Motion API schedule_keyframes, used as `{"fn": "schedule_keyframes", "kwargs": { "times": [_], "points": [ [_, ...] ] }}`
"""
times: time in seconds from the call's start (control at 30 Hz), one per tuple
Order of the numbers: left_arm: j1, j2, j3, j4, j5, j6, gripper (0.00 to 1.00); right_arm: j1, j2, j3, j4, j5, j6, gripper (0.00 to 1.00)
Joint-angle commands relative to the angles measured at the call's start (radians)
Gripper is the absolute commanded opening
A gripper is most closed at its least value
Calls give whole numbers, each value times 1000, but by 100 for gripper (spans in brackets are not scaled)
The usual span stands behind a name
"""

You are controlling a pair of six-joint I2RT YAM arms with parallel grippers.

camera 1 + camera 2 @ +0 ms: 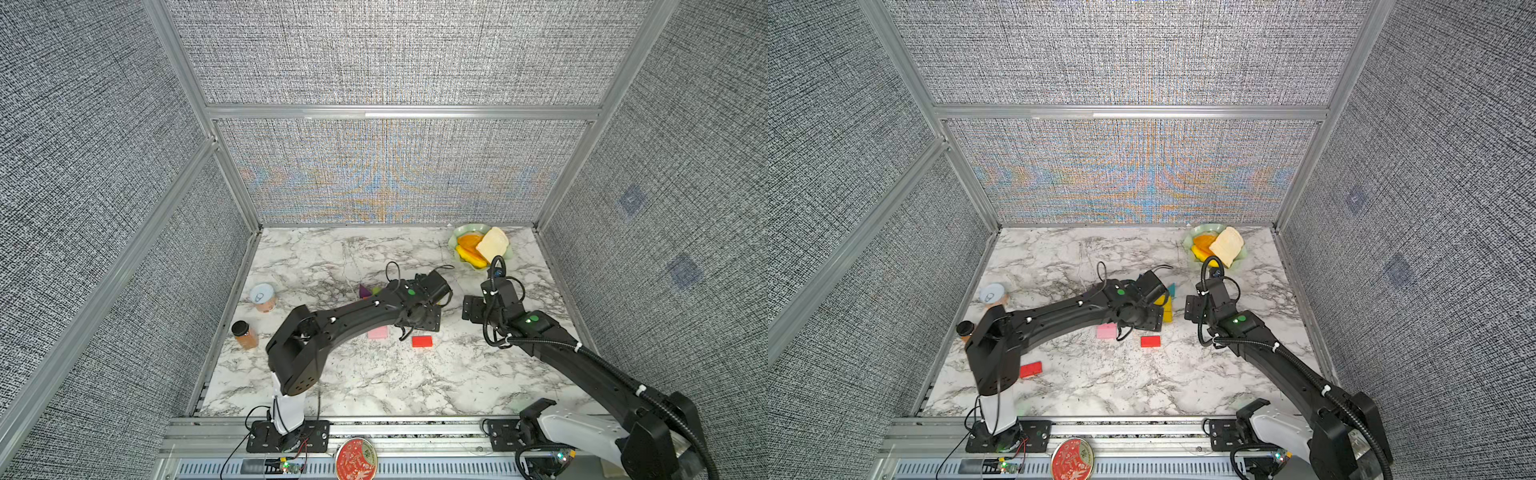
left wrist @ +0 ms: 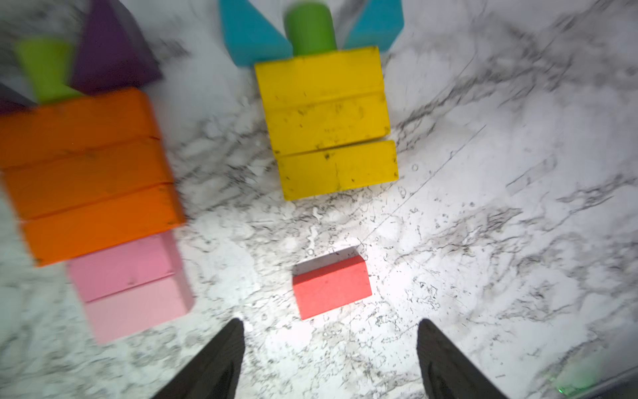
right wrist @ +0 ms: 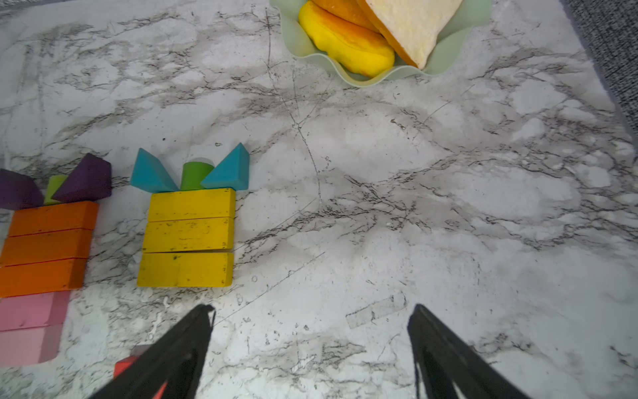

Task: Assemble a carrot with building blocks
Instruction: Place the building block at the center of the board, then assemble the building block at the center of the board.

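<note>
Two flat carrot shapes lie side by side. One has three orange bars (image 2: pixel 86 172), two pink bars (image 2: pixel 131 286), a lime stub (image 2: pixel 45 69) and purple triangles (image 2: pixel 110 51). The other has three yellow bars (image 3: pixel 188 238), a green stub (image 3: pixel 195 176) and teal triangles (image 3: pixel 229 169). A loose red block (image 2: pixel 331 286) lies just ahead of my left gripper (image 2: pixel 330 323), which is open and empty. My right gripper (image 3: pixel 310 307) is open over bare marble, right of the yellow bars. A second red block (image 1: pixel 1030 369) lies near the left arm's base.
A green bowl (image 1: pixel 459 259) of toy food sits at the back right. A can (image 1: pixel 263 296) and a spice bottle (image 1: pixel 245 334) stand along the left edge. The left arm (image 1: pixel 353 316) covers most of the carrots in both top views.
</note>
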Motion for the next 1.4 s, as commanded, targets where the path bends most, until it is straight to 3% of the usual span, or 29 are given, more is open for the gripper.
{"fn": "schedule_keyframes", "kwargs": {
  "times": [0.0,0.07,0.17,0.33,0.43,0.8,1.0,1.37],
  "points": [
    [71,-102,-54,-35,-110,51,81,27,21,11,-80,-103,55,78],
    [134,-189,-129,-3,-112,54,80,92,40,10,-102,-102,103,73],
    [215,-333,-282,74,-105,26,80,221,97,11,-120,-88,188,74],
    [272,-601,-623,313,-120,-35,82,371,216,43,-113,-97,307,93],
    [274,-726,-767,401,-126,-72,82,412,270,64,-92,-95,347,97],
    [275,-912,-917,392,-124,-91,83,445,480,194,-88,-71,377,94],
    [275,-991,-979,412,-119,-89,83,446,555,224,-92,-68,383,81],
    [275,-991,-1010,451,-97,-65,84,437,621,262,-121,-36,380,74]
  ]
}}
